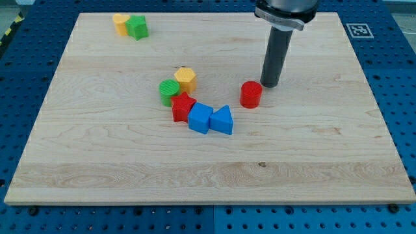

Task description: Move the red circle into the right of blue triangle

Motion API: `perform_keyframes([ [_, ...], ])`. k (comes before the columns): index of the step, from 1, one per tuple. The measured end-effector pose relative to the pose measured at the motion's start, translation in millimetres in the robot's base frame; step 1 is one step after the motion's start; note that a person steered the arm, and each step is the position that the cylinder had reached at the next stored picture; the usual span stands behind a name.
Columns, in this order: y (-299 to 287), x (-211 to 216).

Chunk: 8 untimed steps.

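The red circle (251, 94) stands on the wooden board, right of the middle cluster. The blue triangle (222, 120) lies a little to its lower left, with a gap between them. My tip (270, 85) rests on the board just to the upper right of the red circle, very close to it or touching it. The rod rises straight up from there to the view's top.
A blue cube (200, 118) touches the blue triangle's left side. A red star (182, 106), a green circle (169, 91) and a yellow hexagon (185, 78) cluster to the upper left of it. A yellow block (121, 23) and a green block (137, 27) sit at the top left.
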<state>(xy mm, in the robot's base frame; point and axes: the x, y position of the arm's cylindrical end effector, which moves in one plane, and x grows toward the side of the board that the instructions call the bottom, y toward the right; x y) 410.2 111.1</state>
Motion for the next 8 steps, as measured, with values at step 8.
perform_keyframes([
  [8,-41.7,14.9],
])
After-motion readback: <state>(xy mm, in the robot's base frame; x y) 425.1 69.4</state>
